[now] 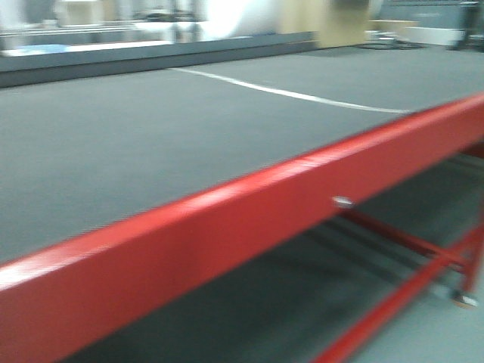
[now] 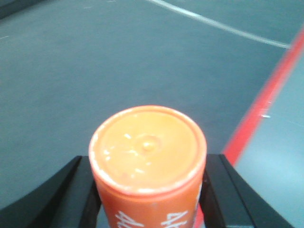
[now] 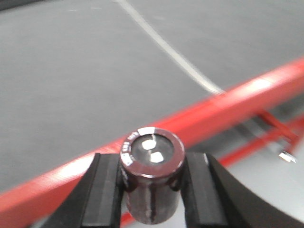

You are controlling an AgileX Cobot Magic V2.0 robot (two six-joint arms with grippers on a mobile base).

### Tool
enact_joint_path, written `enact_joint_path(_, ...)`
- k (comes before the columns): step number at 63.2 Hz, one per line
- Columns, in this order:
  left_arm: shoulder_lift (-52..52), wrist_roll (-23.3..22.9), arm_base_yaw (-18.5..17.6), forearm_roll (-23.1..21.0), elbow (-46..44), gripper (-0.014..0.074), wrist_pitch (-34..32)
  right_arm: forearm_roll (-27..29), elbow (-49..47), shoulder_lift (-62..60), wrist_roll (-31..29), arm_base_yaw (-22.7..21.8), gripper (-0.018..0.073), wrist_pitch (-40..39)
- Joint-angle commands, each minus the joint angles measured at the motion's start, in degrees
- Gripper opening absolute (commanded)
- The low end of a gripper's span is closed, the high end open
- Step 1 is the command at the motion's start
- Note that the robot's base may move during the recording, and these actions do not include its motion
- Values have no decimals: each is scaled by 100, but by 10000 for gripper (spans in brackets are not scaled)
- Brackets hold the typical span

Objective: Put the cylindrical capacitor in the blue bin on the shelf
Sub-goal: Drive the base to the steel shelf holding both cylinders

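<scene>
Dark capacitor [image 3: 152, 166] (terminals up) in right tool [image 3: 153, 190]; orange cylinder [image 2: 148, 152], left tool [image 2: 149, 190]

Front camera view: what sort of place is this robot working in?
Probably a workshop or factory floor: a long red metal-framed table with a grey mat top, and the right jaws hold a dark capacitor.

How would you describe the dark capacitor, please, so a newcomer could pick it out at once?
Start at the grey table with the red front beam; in the right wrist view, just in front of that beam, the right gripper is shut on the capacitor. It is a dark maroon cylinder with two silvery terminals on top, unlike the plain-topped orange cylinder in the left gripper.
</scene>
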Motion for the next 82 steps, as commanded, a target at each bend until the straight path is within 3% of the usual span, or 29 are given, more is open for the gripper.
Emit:
enact_joint_path(1, -21, -40, -31, -29, -31, -111, -84, 4, -64, -18, -39, 10, -162, -174)
enact_joint_path(82, -21, -40, -31, -29, -31, -111, -84, 25, -64, -18, -39, 10, -162, -174)
